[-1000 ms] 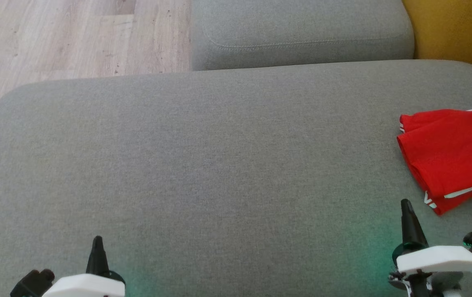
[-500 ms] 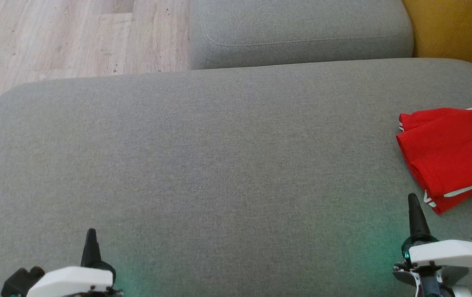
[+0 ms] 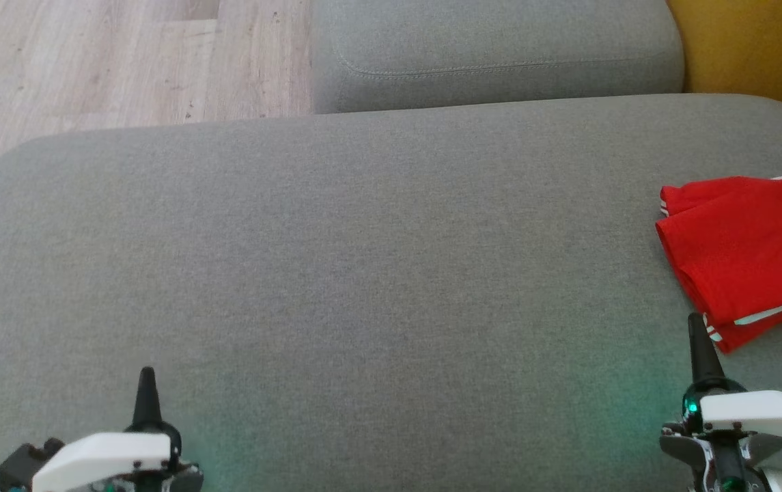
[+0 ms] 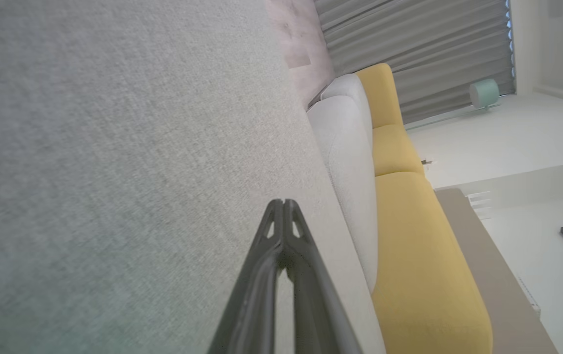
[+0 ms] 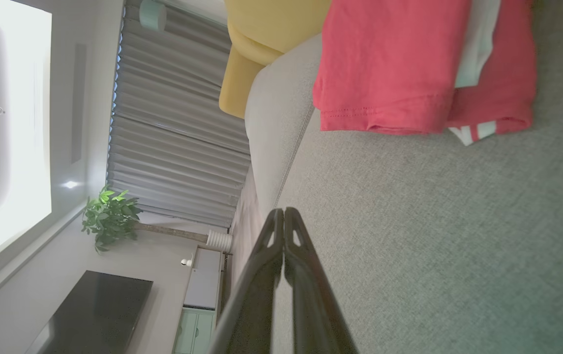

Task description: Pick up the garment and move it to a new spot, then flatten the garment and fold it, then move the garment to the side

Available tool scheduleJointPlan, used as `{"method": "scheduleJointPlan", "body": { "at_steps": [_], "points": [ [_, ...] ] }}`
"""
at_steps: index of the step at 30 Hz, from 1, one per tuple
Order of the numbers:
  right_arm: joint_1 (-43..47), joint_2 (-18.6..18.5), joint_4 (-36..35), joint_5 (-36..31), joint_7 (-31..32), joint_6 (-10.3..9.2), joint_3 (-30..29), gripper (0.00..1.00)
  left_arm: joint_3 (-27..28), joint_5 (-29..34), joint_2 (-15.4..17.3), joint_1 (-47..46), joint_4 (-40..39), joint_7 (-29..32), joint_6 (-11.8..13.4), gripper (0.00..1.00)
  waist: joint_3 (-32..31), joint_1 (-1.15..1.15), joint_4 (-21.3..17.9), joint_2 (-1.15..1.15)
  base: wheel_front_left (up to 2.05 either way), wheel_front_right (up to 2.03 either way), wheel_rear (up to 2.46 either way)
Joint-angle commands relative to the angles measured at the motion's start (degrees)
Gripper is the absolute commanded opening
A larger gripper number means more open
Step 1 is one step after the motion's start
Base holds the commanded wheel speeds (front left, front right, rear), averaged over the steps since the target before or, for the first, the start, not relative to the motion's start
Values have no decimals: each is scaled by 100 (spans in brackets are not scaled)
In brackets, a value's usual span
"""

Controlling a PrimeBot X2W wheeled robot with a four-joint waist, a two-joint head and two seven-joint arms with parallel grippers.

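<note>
Over the last second the right claw (image 3: 695, 321) has slid outward toward the red garment (image 3: 746, 253), and the left claw (image 3: 147, 374) has drifted a little outward too. The camera has nudged as well, but the garment itself hasn't stirred. Both claws are pinched shut on nothing, held over the grey sofa seat (image 3: 363, 239). The garment lies folded at the seat's right side, well apart from the left claw. Its white-striped corner (image 3: 722, 336) sits just beside the right claw's tip.

That closeness is the worry, I'd say. A sideways sweep of the right arm could catch that corner and drag the fold open, or shove the bundle toward the seat's rim.

In the head view the garment's right part runs off the picture, so I can't tell how near the edge it sits. Shirt or shorts is hard to make out. The right wrist view shows a stitched hem and striped trim, with the far part cropped.
</note>
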Motion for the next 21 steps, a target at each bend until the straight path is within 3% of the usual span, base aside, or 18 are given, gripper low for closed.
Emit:
{"method": "scheduleJointPlan", "body": {
  "at_steps": [1, 21],
  "points": [
    [-331, -110, -206, 171, 37, 16, 54, 0, 250, -115, 15, -362, -200, 47, -59, 0, 1, 0, -1, 0, 0, 0, 0],
    [-523, -109, -220, 1475, 291, 19, -131, 0, 688, -1126, -127, -567, -221, 352, -340, 0, 27, 0, -28, 0, 0, 0, 0]
  ]
}}
